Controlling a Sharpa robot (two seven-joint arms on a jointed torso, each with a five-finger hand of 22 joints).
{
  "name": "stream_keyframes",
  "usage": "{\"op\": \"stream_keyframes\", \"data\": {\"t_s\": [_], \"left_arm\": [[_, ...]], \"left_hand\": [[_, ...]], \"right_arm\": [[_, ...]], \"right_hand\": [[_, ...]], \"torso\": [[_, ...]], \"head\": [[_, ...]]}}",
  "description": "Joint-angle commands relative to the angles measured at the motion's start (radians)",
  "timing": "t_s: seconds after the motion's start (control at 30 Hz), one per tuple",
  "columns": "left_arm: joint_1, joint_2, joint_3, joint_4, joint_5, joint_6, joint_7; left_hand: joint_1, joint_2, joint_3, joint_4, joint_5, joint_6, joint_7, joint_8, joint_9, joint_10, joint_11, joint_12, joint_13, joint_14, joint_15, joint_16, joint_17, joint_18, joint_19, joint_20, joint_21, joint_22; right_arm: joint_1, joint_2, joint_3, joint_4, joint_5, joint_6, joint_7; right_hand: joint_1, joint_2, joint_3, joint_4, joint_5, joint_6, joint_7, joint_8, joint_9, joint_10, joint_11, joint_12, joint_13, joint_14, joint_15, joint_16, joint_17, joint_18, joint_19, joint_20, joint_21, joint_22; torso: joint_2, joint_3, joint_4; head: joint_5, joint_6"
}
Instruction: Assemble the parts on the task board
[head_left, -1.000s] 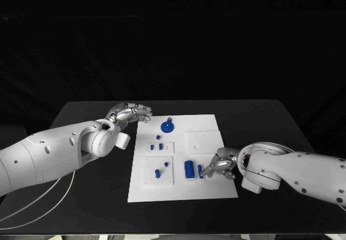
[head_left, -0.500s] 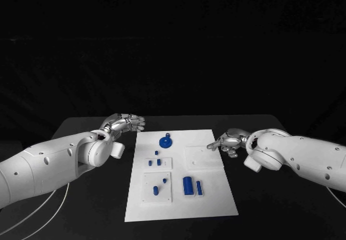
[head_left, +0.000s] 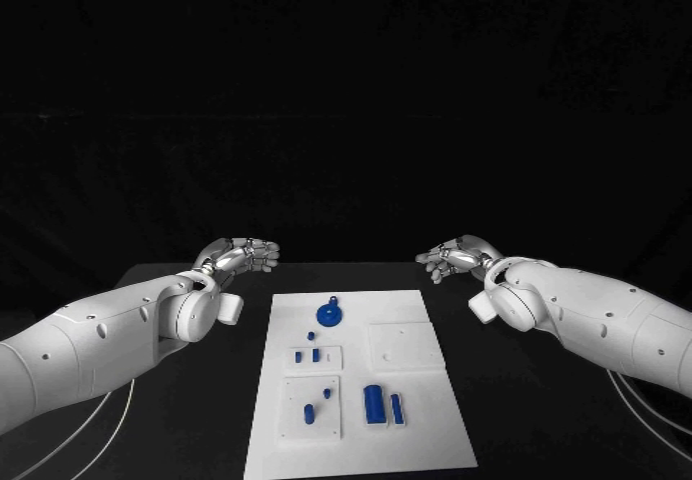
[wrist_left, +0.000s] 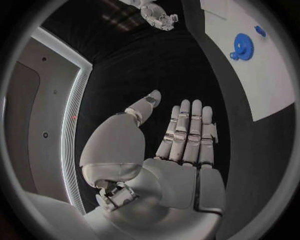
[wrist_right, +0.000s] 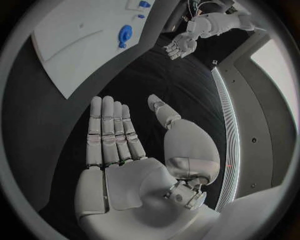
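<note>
The white task board (head_left: 426, 445) lies in the middle of the black table. On it are a blue gear (head_left: 330, 315) at the far end, small blue pegs (head_left: 307, 355) in a raised plate, two more pegs (head_left: 312, 410) nearer, and a blue cylinder (head_left: 375, 402) beside a thin blue bar (head_left: 397, 407). My left hand (head_left: 242, 254) hovers beyond the board's far left corner and my right hand (head_left: 459, 258) beyond its far right corner. In the wrist views my left hand (wrist_left: 181, 145) and right hand (wrist_right: 119, 145) are flat, fingers straight, holding nothing.
A recessed square plate (head_left: 404, 345) sits on the board's right half. The table's far edge (head_left: 346, 265) runs just behind both hands. Bare black table lies on both sides of the board. The gear (wrist_left: 242, 46) also shows in the left wrist view.
The head camera has tilted up. My right hand has left the board's near right side and moved to beyond its far right corner. My left hand has drawn back slightly from the far left corner.
</note>
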Motion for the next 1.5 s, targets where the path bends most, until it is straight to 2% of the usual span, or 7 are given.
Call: {"op": "stream_keyframes", "data": {"t_s": [0.03,0.23,0.27,0.33,0.47,0.5,1.5], "left_arm": [[0.003,0.012,0.001,-0.016,0.024,-0.001,0.017],[0.003,0.023,0.001,-0.026,0.024,0.006,0.020],[0.000,0.018,0.000,-0.023,0.010,0.000,0.002],[-0.002,0.017,0.001,-0.018,0.011,-0.006,0.003],[-0.014,0.009,0.008,0.019,0.013,-0.041,0.015],[-0.018,0.006,0.011,0.032,0.015,-0.055,0.020],[-0.197,-0.109,0.116,0.561,0.054,-0.576,0.190]], "left_hand": [[-0.015,-0.001,-0.009,-0.002,-0.007,-0.018,-0.004,-0.010,-0.004,-0.035,0.000,-0.005,-0.011,-0.029,0.006,-0.024,-0.009,-0.009,-0.024,0.006,-0.024,-0.008],[-0.047,-0.009,-0.050,-0.009,-0.007,-0.051,-0.018,-0.023,-0.008,-0.098,-0.004,-0.004,-0.015,-0.066,0.011,-0.057,-0.022,-0.023,-0.047,0.011,-0.063,-0.017],[-0.348,0.121,-0.523,0.208,-0.065,-0.806,-0.161,-0.301,-0.456,-0.398,-0.131,-0.069,-0.082,-0.831,-0.137,-0.377,-0.480,-0.030,-0.579,-0.038,-0.519,-0.390],[-1.066,0.121,-0.523,0.208,-0.065,-0.806,-0.161,-0.301,-0.456,-1.105,-0.131,-0.069,-0.082,-0.831,-0.137,-0.377,-0.480,-0.030,-0.579,-0.038,-0.519,-0.433],[-1.066,0.121,-0.523,0.208,-0.065,-0.806,-0.161,-0.301,-0.456,-1.105,-0.131,-0.069,-0.082,-0.831,-0.137,-0.377,-0.480,-0.030,-0.579,-0.038,-0.519,-0.549],[-1.066,0.121,-0.523,0.208,-0.065,-0.806,-0.161,-0.301,-0.456,-1.105,-0.131,-0.069,-0.082,-0.831,-0.137,-0.377,-0.480,-0.030,-0.579,-0.038,-0.519,-1.258],[-1.066,0.121,-0.523,0.208,-0.065,-0.806,-0.161,-0.301,-0.456,-1.105,-0.131,-0.069,-0.082,-0.831,-0.137,-0.377,-0.480,-0.030,-0.579,-0.038,-0.519,-1.258]], "right_arm": [[-0.010,0.010,0.007,-0.020,0.119,0.016,0.102],[-0.036,0.030,0.024,-0.048,0.149,0.036,0.122],[-0.030,0.024,0.022,-0.042,0.087,0.006,0.063],[-0.031,0.022,0.022,-0.036,0.091,0.001,0.065],[-0.039,0.012,0.024,0.000,0.115,-0.030,0.082],[-0.043,0.008,0.025,0.014,0.124,-0.042,0.089],[-0.184,-0.164,0.065,0.637,0.532,-0.576,0.383]], "right_hand": [[0.006,0.011,-0.011,-0.006,0.005,-0.025,-0.004,-0.009,-0.012,-0.009,0.031,-0.116,-0.143,-0.055,0.041,-0.107,-0.073,-0.031,-0.069,0.033,-0.087,-0.059],[0.028,0.027,-0.050,-0.005,0.012,-0.048,-0.010,-0.006,-0.044,0.025,0.042,-0.248,-0.355,-0.087,0.070,-0.233,-0.191,-0.026,-0.121,0.073,-0.184,-0.130],[-0.851,0.084,-0.519,0.285,-0.155,-0.905,-0.182,-0.183,-0.621,-0.884,-0.125,-0.488,-0.689,-0.940,-0.079,-0.605,-0.721,-0.200,-0.829,-0.093,-0.461,-1.008],[-0.851,0.084,-0.519,0.285,-0.155,-0.905,-0.182,-0.183,-0.621,-0.884,-0.125,-0.488,-0.689,-0.940,-0.079,-0.605,-0.721,-0.200,-0.829,-0.093,-0.461,-1.008],[-0.851,0.084,-0.519,0.285,-0.155,-0.905,-0.182,-0.183,-0.621,-0.884,-0.125,-0.488,-0.689,-0.940,-0.079,-0.605,-0.721,-0.200,-0.829,-0.093,-0.461,-1.008],[-0.851,0.084,-0.519,0.285,-0.155,-0.905,-0.182,-0.183,-0.621,-0.884,-0.125,-0.488,-0.689,-0.940,-0.079,-0.605,-0.721,-0.200,-0.829,-0.093,-0.461,-1.008],[-0.851,0.084,-0.519,0.285,-0.155,-0.905,-0.182,-0.183,-0.621,-0.884,-0.125,-0.488,-0.689,-0.940,-0.079,-0.605,-0.721,-0.200,-0.829,-0.093,-0.461,-1.008]], "torso": [[-0.009,0.0021,0.0014],[-0.009,0.0124,0.0019],[-0.008,0.0046,0.0010],[-0.011,0.0052,0.0012],[-0.029,0.0088,0.0028],[-0.036,0.0102,0.0034],[-0.081,0.0191,0.0074]], "head": [[0.002,0.013],[0.017,0.020],[0.010,0.017],[0.010,0.015],[0.009,0.006],[0.009,0.002],[0.008,-0.021]]}}
